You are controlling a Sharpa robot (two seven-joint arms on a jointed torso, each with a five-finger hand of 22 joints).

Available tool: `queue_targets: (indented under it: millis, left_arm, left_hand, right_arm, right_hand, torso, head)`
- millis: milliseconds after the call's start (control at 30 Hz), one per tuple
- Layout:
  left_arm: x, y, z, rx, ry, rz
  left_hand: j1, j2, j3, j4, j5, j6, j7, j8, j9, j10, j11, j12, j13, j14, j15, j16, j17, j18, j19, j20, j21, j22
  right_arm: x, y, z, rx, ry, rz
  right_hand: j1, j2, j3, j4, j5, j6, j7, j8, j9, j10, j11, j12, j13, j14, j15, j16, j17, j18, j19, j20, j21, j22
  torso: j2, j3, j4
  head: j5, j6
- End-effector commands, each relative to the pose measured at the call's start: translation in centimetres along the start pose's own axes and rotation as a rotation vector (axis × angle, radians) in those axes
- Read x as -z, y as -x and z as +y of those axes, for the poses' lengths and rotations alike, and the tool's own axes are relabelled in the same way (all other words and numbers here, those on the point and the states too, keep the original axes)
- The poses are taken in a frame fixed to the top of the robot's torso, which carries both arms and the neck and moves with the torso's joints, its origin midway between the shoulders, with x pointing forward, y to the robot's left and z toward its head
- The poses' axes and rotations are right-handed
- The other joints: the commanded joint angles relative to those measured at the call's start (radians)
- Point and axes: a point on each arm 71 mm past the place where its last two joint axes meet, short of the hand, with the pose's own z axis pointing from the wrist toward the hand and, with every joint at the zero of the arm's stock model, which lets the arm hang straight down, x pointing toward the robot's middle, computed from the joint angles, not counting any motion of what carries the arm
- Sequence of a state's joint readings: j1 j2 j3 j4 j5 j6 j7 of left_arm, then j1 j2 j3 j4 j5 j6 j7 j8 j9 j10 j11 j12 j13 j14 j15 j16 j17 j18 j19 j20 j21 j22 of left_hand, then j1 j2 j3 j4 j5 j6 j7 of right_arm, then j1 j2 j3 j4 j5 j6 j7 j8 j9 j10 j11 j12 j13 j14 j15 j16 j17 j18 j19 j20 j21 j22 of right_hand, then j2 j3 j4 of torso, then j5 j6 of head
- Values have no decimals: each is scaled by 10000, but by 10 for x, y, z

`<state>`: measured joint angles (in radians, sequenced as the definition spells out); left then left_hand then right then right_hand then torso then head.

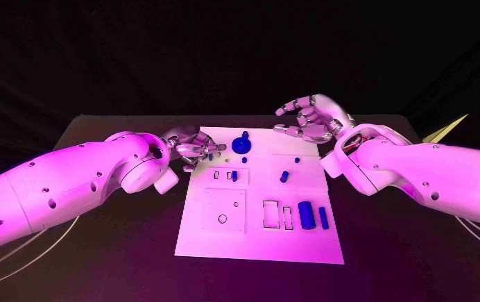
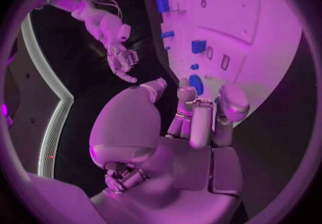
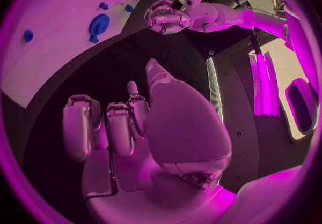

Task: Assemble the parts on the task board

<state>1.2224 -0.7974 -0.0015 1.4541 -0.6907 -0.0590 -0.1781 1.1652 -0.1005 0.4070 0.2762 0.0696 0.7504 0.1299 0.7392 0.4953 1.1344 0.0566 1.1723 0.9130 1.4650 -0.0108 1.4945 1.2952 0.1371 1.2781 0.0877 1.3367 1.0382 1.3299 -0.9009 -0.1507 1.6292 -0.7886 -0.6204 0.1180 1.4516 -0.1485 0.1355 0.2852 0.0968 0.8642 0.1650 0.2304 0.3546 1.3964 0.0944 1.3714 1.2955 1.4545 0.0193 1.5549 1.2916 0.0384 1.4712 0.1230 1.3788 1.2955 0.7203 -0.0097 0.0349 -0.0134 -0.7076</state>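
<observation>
The white task board (image 1: 258, 236) lies in the middle of the black table. A round blue part (image 1: 242, 144) stands near its far edge, small blue parts (image 1: 284, 175) sit mid-board, and two blue blocks (image 1: 306, 215) stand at the right. My left hand (image 1: 192, 146) hovers at the board's far left corner with its fingers bent and apart, holding nothing. In the left wrist view the round part (image 2: 196, 83) is just beyond its fingertips (image 2: 201, 107). My right hand (image 1: 312, 120) is raised beyond the far right corner with spread fingers, empty.
Outlined recesses (image 1: 224, 210) mark the board's left and centre. The right wrist view shows the board (image 3: 47, 58), the round part (image 3: 99, 24) and my left hand (image 3: 166, 16) across from my right hand (image 3: 127, 127). Black table (image 1: 400, 267) surrounds the board.
</observation>
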Motion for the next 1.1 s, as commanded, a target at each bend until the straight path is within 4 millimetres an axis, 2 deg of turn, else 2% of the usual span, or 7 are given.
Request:
queue_targets:
  millis: [33, 167, 367, 500, 700, 1000, 1100]
  left_arm:
    - [-4, -4, -4, -825, 541, 344]
    - [-12, -10, -11, -1561, 1216, 740]
    - [-23, -16, -20, -2118, 1911, 949]
    - [-28, -19, -26, -2328, 2197, 974]
    - [-36, -22, -34, -2904, 2407, 1092]
    - [-44, -26, -40, -3463, 2571, 1280]
    - [-45, -28, -40, -3538, 2614, 1419]
  left_hand:
    - [-351, -56, -432, 161, -5, -3, -144, 335, 330, 476, -145, 407, 445, 688, -89, 269, 1843, -443, 418, -51, 314, 457]
    - [-452, -45, -510, 166, -15, 26, -195, 497, 471, 621, -190, 603, 685, 763, -126, 371, 2017, -485, 525, -85, 468, 723]
    - [-610, -48, -622, 173, -27, -17, -210, 562, 555, 593, -204, 619, 680, 778, -142, 395, 2056, -493, 531, -102, 518, 786]
    - [-729, -50, -713, 174, -30, -33, -221, 603, 606, 595, -212, 642, 702, 786, -148, 407, 2076, -499, 538, -109, 550, 832]
    - [-859, -44, -817, 177, -32, -48, -230, 646, 661, 592, -219, 661, 721, 790, -154, 414, 2088, -506, 544, -113, 582, 881]
    - [-988, 6, -939, 172, -30, -20, -260, 758, 773, 586, -239, 684, 742, 798, -167, 429, 2113, -508, 535, -121, 610, 915]
    - [-1004, 25, -958, 172, -29, -9, -268, 790, 804, 578, -246, 682, 734, 799, -171, 431, 2117, -510, 538, -123, 619, 930]
  right_arm:
    - [0, 9, -7, -157, -307, -159]
    - [0, 17, -15, -197, -622, -291]
    - [0, 23, -22, -175, -857, -348]
    - [0, 25, -24, -153, -973, -357]
    - [0, 27, -27, -111, -1070, -368]
    - [-1, 28, -29, -64, -1112, -389]
    - [-1, 28, -29, -61, -1112, -384]
  right_hand:
    - [-156, 152, 199, 7, 155, 91, 7, 175, 123, -253, -116, 74, 790, 1032, -109, -71, 2318, 58, 162, -108, 21, 1718]
    - [-186, 140, 198, 8, 175, 16, 10, 191, 124, -252, -117, 74, 784, 1031, -115, -74, 2312, 56, 168, -118, 21, 1719]
    - [-200, 139, 204, 6, 182, -49, 16, 198, 122, -261, -114, 65, 772, 1027, -116, -82, 2298, 60, 162, -123, 0, 1709]
    - [-207, 138, 207, 5, 185, -86, 20, 200, 120, -258, -111, 69, 773, 1027, -116, -83, 2295, 60, 163, -125, -3, 1708]
    - [-210, 137, 208, 5, 186, -103, 22, 200, 118, -258, -109, 68, 771, 1028, -115, -82, 2298, 59, 164, -125, -2, 1709]
    - [-223, 148, 216, 9, 199, -140, 27, 204, 116, -262, -106, 64, 766, 1026, -113, -86, 2291, 61, 163, -126, -11, 1704]
    - [-223, 148, 216, 9, 199, -140, 27, 204, 116, -262, -106, 64, 766, 1026, -113, -86, 2291, 61, 163, -126, -11, 1704]
  torso:
    - [-104, 27, 2]
    - [-130, 44, -1]
    - [-135, 66, 7]
    - [-107, 54, 11]
    - [-108, 67, 0]
    - [-103, 54, 4]
    - [-102, 60, 5]
  head:
    - [56, -45]
    - [68, -86]
    - [81, -126]
    - [70, -103]
    - [76, -79]
    - [70, -124]
    - [86, -135]
